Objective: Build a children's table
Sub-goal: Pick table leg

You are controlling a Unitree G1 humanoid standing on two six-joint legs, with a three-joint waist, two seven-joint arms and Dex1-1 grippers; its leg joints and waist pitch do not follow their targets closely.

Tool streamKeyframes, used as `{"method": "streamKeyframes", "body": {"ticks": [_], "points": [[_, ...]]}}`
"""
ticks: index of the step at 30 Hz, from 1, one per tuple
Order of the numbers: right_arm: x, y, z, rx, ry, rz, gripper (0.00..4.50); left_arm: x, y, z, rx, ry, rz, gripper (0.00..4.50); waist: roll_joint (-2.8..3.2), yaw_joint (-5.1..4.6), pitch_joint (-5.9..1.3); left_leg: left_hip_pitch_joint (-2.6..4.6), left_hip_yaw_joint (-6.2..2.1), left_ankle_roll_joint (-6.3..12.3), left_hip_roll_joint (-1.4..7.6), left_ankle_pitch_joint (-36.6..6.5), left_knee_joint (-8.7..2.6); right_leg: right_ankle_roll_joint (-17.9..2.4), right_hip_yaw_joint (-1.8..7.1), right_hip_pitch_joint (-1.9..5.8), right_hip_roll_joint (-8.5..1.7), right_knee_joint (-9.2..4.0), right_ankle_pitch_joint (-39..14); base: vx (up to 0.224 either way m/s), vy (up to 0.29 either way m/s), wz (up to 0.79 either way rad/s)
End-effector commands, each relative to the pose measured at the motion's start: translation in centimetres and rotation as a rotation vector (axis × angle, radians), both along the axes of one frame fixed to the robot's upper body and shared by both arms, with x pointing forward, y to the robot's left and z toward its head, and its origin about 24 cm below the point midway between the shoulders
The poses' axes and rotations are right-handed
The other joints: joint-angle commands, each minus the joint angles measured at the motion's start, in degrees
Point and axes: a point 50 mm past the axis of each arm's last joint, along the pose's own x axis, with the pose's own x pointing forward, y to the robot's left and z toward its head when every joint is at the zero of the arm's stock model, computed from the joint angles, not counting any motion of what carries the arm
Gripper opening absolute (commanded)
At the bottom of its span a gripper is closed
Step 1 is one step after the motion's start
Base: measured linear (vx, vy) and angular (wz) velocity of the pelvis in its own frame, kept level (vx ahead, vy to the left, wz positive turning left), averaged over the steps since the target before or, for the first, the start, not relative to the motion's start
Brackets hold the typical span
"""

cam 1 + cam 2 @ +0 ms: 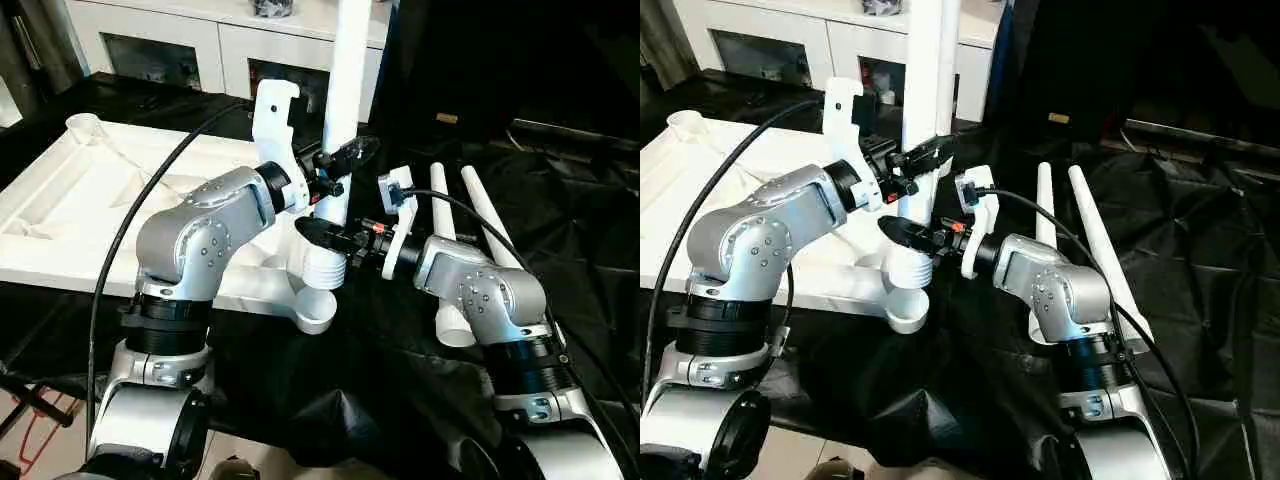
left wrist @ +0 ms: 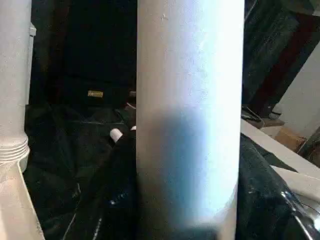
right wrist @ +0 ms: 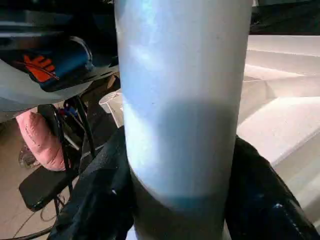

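The white table top (image 1: 90, 200) lies upside down at the left, ribbed underside up. A white leg (image 1: 348, 80) is held upright above its near right corner socket (image 1: 318, 310), with ribbed threads showing just above the socket. My left gripper (image 1: 342, 160) is opening around the leg partway up; its dark fingers (image 2: 120, 180) stand on both sides of the tube. My right gripper (image 1: 325, 238) is shut on the same leg lower down, just above the threads, its fingers (image 3: 100, 190) hugging it. Two loose legs (image 1: 440, 200) (image 1: 490, 225) lie on the black cloth to the right.
Black cloth (image 1: 400, 380) covers the surface around and right of the table top. A white cabinet with glass doors (image 1: 200, 45) stands at the back. Another upright white tube with a ribbed base (image 2: 12, 100) stands beside the held leg in the left wrist view.
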Motion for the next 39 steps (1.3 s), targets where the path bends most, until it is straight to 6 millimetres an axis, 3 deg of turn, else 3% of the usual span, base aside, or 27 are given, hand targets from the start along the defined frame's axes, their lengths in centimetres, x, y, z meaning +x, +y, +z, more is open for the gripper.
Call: {"method": "streamKeyframes", "body": {"ticks": [1,6,13,23,37,39], "points": [[0.3,-0.5,0.5,0.005,-0.022,-0.02,1.93,-0.3,-0.1,0.6,0.002,-0.024,-0.026,2.6,0.1,0.02,-4.55,0.27,-0.02,-0.67,1.09,-2.4,-3.3,-7.6,3.42,3.94,-4.43,-3.62,-2.4,0.0,0.0,0.0],[-0.7,-1.1,1.0,0.095,-0.054,0.091,1.9,-0.6,1.2,0.7,-0.136,0.019,-0.132,3.04,0.1,0.09,-4.57,0.21,0.02,-0.2,1.03,-2.7,-3.22,-8.5,3.37,4.04,-4.38,-3.52,-1.8,0.0,0.0,0.0],[-1.6,-2.0,1.6,0.134,-0.086,0.208,1.9,-0.8,2.5,0.7,-0.187,0.054,-0.235,3.04,0.06,0.15,-4.48,0.35,0.09,0.22,1.03,-3.4,-3.23,-8.6,3.36,3.94,-4.34,-3.74,-3.6,0.0,0.0,0.0],[-1.6,-2.6,1.5,0.087,-0.088,0.249,1.9,-1.2,2.3,0.5,-0.141,0.027,-0.269,2.04,-0.21,0.15,-4.44,0.17,0.05,-0.31,1.07,-4.0,-3.27,-7.5,3.32,3.93,-4.44,-4.04,-6.8,0.0,0.0,0.0],[-1.3,-2.8,1.5,0.035,-0.104,0.24,1.89,-0.8,2.6,0.8,-0.172,0.01,-0.234,1.84,-0.49,0.16,-4.44,0.19,0.07,-0.33,1.09,-3.6,-3.24,-7.3,3.3,3.85,-4.4,-3.95,-6.3,0.0,0.0,0.0],[-1.3,-2.9,1.5,0.028,-0.107,0.235,2.59,-0.9,2.6,0.8,-0.178,0.01,-0.233,1.84,-0.55,0.16,-4.47,0.27,0.05,-0.49,1.12,-3.8,-3.24,-7.4,3.29,3.86,-4.39,-3.94,-6.3,0.0,0.0,0.0]]}}
